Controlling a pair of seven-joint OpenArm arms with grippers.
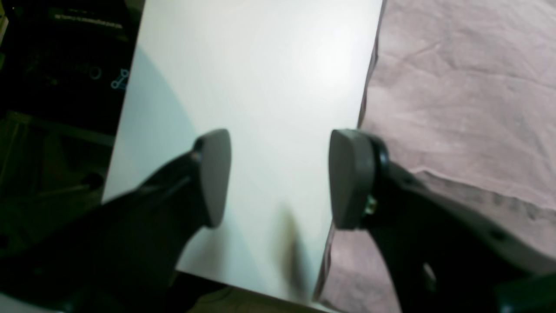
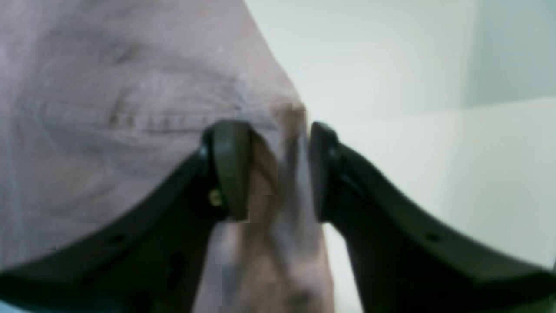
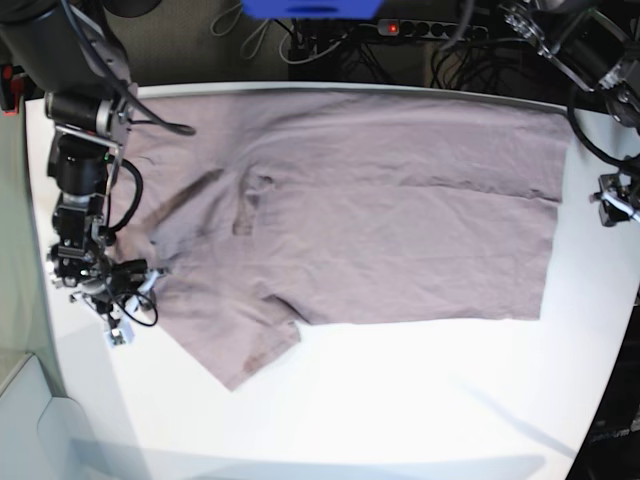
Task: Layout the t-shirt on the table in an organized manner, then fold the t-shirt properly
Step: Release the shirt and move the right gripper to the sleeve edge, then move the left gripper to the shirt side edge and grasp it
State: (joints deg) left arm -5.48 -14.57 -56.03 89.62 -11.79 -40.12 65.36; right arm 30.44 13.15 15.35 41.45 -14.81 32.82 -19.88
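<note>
The mauve-pink t-shirt [image 3: 380, 210] lies spread across the white table [image 3: 400, 400], collar end toward the left of the base view and hem toward the right. My right gripper [image 3: 140, 280] sits at the near sleeve's edge. In the right wrist view its fingers [image 2: 230, 169] are closing around a raised ridge of the t-shirt [image 2: 108, 87], beside bare table [image 2: 391, 65]. My left gripper [image 1: 282, 178] hovers open over bare table [image 1: 260, 65], nothing between its pads, just off the t-shirt's [image 1: 469, 87] hem edge. In the base view that left gripper [image 3: 610, 205] is at the far right.
A power strip and cables [image 3: 420, 28] lie behind the table's far edge, with a blue object [image 3: 310, 8] at the top. The table's side edge and a dark cluttered floor [image 1: 56, 65] show left of my left gripper. Bare white tabletop runs along the near side.
</note>
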